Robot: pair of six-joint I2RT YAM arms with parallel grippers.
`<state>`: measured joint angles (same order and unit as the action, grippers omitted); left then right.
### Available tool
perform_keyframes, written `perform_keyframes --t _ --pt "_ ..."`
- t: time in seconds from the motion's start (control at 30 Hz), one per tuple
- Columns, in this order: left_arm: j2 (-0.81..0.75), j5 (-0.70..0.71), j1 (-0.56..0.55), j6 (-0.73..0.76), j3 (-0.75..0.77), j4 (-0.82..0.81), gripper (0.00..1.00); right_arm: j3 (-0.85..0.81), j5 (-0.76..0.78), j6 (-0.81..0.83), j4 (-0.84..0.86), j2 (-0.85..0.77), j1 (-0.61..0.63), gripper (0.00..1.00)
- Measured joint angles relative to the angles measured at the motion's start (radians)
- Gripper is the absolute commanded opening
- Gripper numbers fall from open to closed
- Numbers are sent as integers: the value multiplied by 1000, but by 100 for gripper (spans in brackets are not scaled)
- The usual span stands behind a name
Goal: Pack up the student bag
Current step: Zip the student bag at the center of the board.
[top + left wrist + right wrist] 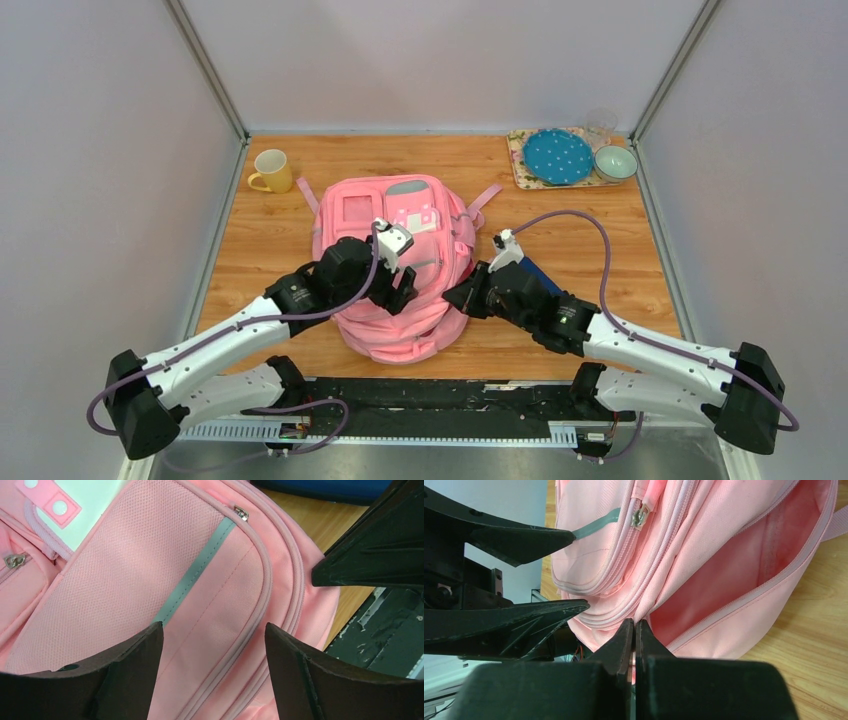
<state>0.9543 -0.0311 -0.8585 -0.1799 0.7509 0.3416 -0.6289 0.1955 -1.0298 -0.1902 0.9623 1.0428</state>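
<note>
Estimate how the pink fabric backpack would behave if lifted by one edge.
Probably floppy: the pink fabric backpack lies in soft folds at its near end, and the walls of its open compartment sag. Likely light, since that compartment looks empty. Lifted by one edge, it would probably droop rather than hold shape.

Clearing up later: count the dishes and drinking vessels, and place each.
4. Yellow mug, back left; blue dotted plate and pale bowl on the tray, back right; clear glass at its far edge. The student bag could hide more.
</note>
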Motion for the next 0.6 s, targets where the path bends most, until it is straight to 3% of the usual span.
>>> perform_keyframes --t 0.27,0.4,0.6 --pt "1 -23 -12 89 -49 -54 80 -11 4 7 -28 0 4 0" --pt "4 -19 -19 124 -62 -78 54 -16 5 10 -40 0 5 0" --pt "12 -17 -41 147 -76 -111 27 -25 14 15 -48 0 9 0"
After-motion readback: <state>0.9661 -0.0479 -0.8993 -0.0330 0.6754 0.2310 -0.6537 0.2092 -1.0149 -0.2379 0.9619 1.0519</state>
